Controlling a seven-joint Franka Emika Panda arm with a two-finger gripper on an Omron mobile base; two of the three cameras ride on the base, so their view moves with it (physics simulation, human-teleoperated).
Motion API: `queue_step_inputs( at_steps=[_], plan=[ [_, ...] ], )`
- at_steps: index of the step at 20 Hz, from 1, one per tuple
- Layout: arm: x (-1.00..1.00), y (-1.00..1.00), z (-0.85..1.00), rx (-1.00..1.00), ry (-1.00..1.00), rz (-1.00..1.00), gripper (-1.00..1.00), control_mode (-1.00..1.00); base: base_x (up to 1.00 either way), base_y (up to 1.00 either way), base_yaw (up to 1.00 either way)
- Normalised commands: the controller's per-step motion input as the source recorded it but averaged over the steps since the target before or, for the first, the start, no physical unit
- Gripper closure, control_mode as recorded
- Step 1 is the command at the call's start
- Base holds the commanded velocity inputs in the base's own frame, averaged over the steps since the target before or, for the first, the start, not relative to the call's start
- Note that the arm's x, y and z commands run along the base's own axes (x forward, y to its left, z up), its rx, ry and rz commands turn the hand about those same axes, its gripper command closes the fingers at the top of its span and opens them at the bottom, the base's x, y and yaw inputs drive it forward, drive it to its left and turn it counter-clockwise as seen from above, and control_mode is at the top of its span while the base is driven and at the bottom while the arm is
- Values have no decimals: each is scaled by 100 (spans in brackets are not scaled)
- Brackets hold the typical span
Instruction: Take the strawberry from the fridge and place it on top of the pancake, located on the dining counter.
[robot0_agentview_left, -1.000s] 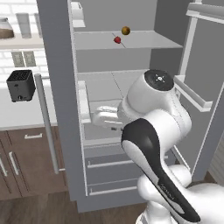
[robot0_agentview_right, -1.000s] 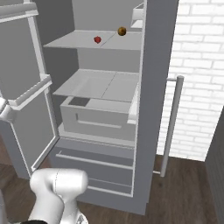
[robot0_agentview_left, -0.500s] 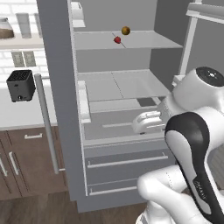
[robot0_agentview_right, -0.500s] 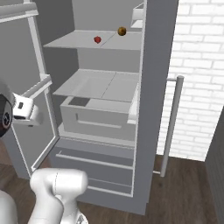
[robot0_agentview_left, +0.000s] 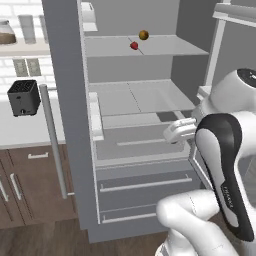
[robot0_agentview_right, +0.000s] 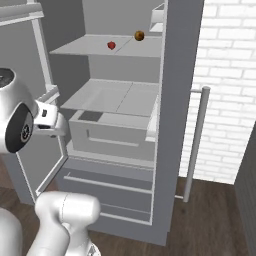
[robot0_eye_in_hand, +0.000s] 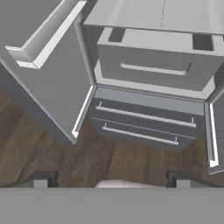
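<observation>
Up on the top shelf sits the strawberry beside an orange fruit — my claw gapes empty, low; a sloppy reach could grab the wrong one.

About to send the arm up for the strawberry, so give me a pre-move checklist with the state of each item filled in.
1. Fridge doors open, shelves reachable: ok.
2. Strawberry sits on the upper shelf, in plain sight in both base views: ok.
3. Strawberry apart from the orange-brown fruit behind it: ok; a gap shows between them.
4. Gripper open and holding nothing: ok; the tips stand wide apart in the hand view.
5. Gripper aimed at the strawberry: not ok; the hand view looks down at the lower drawers and floor.
6. Clear path past the open right door: cannot tell.
</observation>
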Motion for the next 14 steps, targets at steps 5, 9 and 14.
queue_step_inputs(
  at_steps=[5, 9, 14],
  plan=[
    [-6, 0, 0, 0, -12, -48, -100, -100, 0, 0, 0],
    [0, -13, 0, 1, -4, -19, -100, -100, 0, 0, 0],
    [0, -42, 2, 5, 0, 13, -100, -100, 0, 0, 0]
  ],
)
